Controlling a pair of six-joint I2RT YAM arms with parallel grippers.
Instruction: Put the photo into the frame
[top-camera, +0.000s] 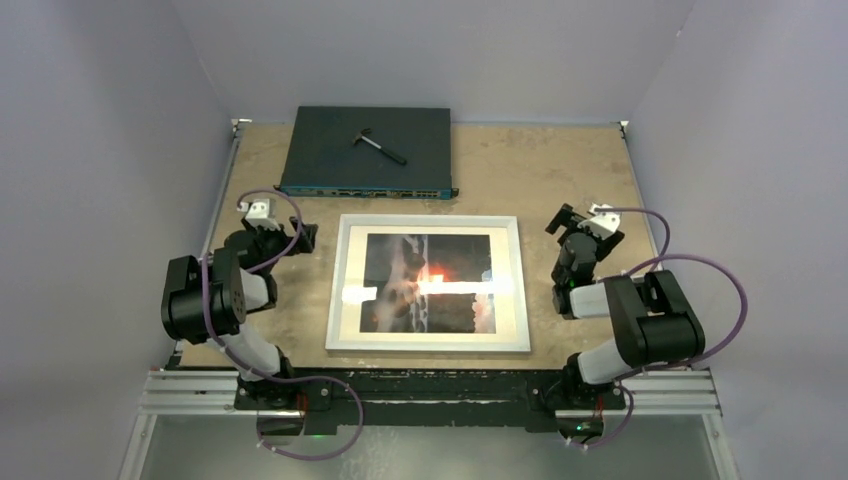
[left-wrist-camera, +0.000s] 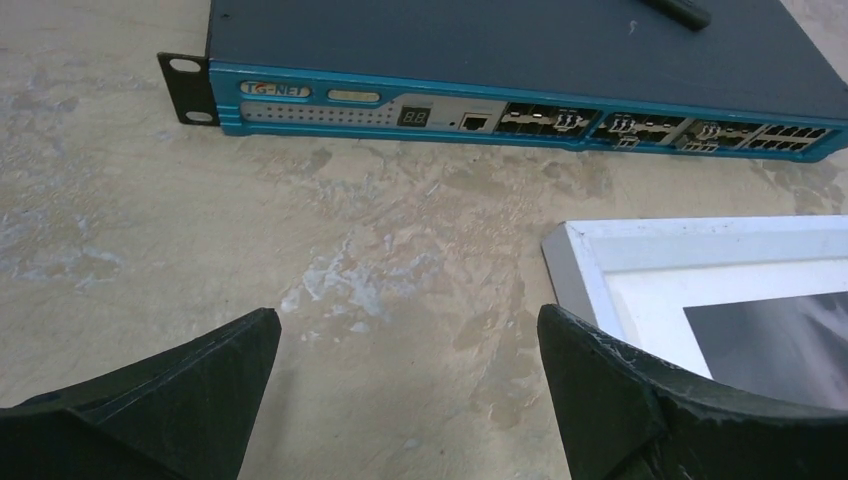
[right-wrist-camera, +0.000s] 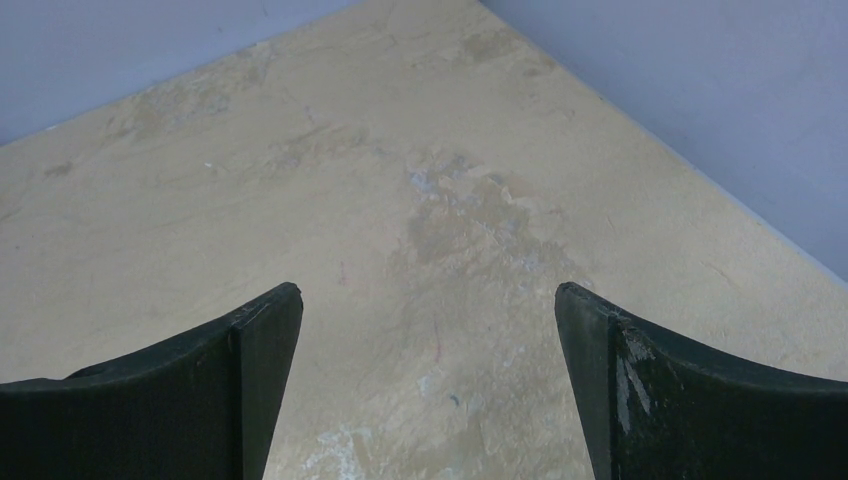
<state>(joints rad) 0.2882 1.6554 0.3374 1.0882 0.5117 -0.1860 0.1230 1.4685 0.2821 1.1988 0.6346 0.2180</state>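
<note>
From above, the photo (top-camera: 428, 282) lies inside the frame (top-camera: 428, 344) at the middle of the desk (top-camera: 560, 160), with a white mat (top-camera: 353, 280) round it and glare across it. The left tool (top-camera: 303, 238) at the frame's 9 o'clock and the right tool (top-camera: 560, 222) at its 3 o'clock both stand spread wide, empty and clear of it. The left wrist view shows the frame's white corner at 4 o'clock beside the parted jaws and, at 12 o'clock, a blue-faced switch box (left-wrist-camera: 520, 40) lettered "TG-NET". I judge the frame stiff, glass-fronted and breakable, best taken by opposite rims, and the print thin and slick. The right wrist view gives only bare desk between wide-open jaws, with no writing.
</note>
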